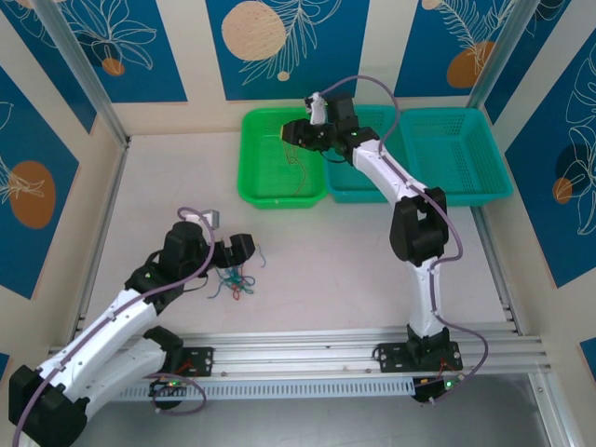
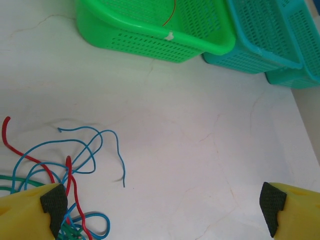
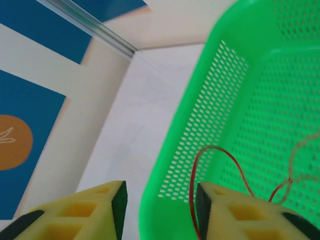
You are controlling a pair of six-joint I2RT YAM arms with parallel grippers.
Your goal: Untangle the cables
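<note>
Left gripper [image 2: 162,202] is spread wide, and the cables [image 2: 69,172] sit tangled at its 9 o'clock, right by one pad. Right gripper [image 3: 160,200] is parted over the green basket [image 3: 210,100], probably empty.

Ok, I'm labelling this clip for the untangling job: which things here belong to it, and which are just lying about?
Job: tangled cables by the open left hand; red cable in the green basket, by the open right hand.
Lying about: teal baskets; metal rail.
</note>
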